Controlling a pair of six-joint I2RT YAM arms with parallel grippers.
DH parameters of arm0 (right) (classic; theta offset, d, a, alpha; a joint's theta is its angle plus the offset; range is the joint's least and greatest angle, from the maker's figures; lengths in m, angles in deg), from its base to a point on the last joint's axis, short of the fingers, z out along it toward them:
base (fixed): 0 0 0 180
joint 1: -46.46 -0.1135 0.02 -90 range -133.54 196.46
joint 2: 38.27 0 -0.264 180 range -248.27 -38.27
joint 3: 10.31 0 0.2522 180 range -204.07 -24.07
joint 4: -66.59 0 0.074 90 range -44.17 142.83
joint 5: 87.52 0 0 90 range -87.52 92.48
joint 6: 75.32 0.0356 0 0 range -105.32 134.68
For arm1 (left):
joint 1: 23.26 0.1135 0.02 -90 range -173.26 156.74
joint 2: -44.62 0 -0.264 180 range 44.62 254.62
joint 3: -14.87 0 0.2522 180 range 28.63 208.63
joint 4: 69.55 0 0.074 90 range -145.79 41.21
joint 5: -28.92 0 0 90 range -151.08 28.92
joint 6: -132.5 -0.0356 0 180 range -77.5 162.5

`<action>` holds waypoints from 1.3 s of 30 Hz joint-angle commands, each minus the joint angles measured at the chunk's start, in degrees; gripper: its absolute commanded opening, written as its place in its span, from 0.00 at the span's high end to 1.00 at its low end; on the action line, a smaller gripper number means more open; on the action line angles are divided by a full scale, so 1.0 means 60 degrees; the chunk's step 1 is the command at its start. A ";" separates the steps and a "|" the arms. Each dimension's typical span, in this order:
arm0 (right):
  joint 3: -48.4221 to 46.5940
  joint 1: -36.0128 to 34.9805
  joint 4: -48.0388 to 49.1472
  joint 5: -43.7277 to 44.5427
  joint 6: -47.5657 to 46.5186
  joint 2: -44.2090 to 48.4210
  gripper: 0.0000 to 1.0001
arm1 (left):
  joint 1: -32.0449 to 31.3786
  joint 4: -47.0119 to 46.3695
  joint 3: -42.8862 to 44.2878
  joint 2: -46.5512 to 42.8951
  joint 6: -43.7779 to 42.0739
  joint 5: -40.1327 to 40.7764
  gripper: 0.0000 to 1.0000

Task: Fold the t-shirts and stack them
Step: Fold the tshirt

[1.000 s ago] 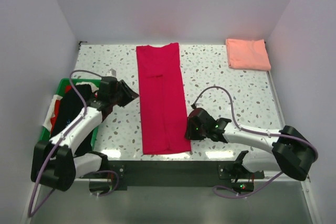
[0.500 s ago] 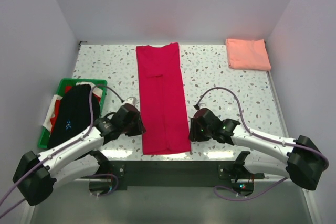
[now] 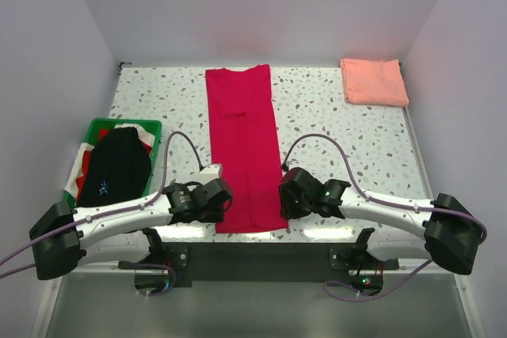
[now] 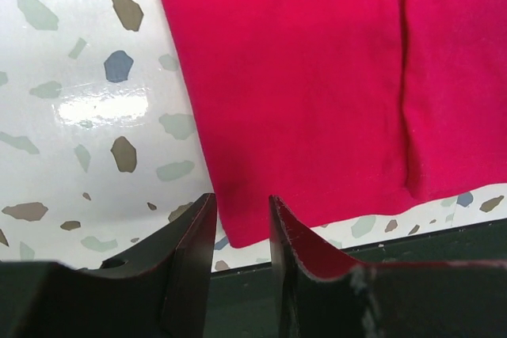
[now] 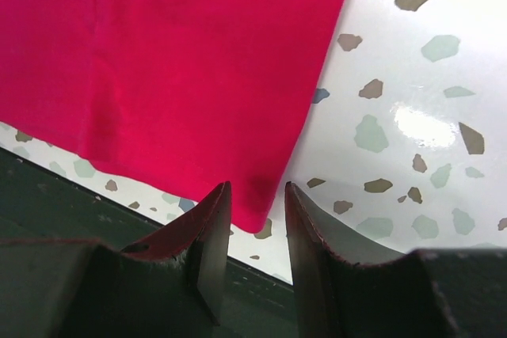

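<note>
Both arms are down at 6 o'clock on my end. The left gripper (image 4: 242,203) is partly open over the near-left corner of the crimson t-shirt (image 3: 242,148), with nothing pinched as far as I can see. The right gripper (image 5: 257,191) is the same on the near-right corner. The shirt is a long strip running 12 to 6 down the table (image 3: 333,116). The salmon t-shirt (image 3: 374,81) sits folded at 1 o'clock, and the green crate (image 3: 91,128) is at 8.

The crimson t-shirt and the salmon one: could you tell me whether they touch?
Apart. The top view shows bare speckled table between the crimson t-shirt and the salmon t-shirt.
</note>
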 commanded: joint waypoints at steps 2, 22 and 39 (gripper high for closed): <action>-0.0461 -0.0479 -0.0075 0.0727 0.0118 -0.0325 0.63 | -0.0366 0.0314 0.0489 0.0313 0.0355 0.0551 0.62; -0.0549 -0.1491 -0.0090 0.1387 0.0690 -0.1088 0.63 | -0.1010 -0.0315 -0.0213 0.0987 0.0750 0.0039 0.81; -0.0168 -0.1491 0.0086 0.1226 0.0792 -0.0942 0.73 | -0.1010 -0.0199 -0.0594 0.0591 0.1087 -0.0181 0.90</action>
